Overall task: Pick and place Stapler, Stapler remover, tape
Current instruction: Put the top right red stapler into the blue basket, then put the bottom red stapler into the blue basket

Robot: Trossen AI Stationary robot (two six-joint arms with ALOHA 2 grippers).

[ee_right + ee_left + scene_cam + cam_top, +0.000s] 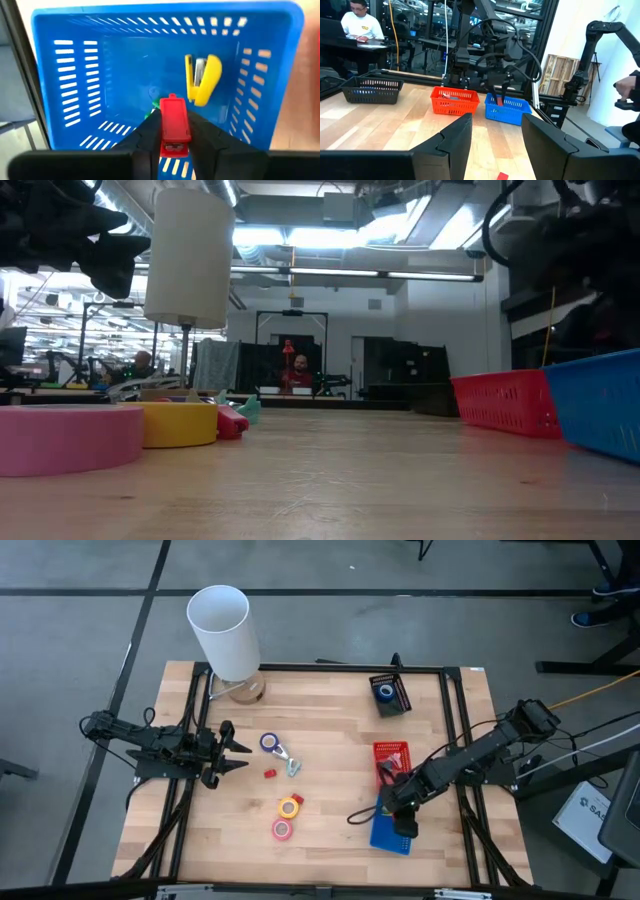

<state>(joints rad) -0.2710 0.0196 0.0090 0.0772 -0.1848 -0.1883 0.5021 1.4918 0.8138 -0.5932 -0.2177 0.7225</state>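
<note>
My right gripper hangs over the blue basket at the table's right near side, shut on a red stapler. A yellow stapler lies on the basket's floor. On the table's middle lie a blue tape roll, a small grey-green tool that looks like the stapler remover, a yellow tape roll and a pink one. Another blue roll sits in the black basket. My left gripper waits open at the table's left, pointing level. My right gripper pinches the red stapler by its two long sides between the two fingers. The fingers come steeply from above and lie along the stapler, whose far end sticks out past the fingertips. The stapler is lifted clear above the blue basket's floor.
A red basket stands just beyond the blue one. A tall white cylinder stands at the far left corner. Two small red pieces lie among the tape rolls. People are in the room behind.
</note>
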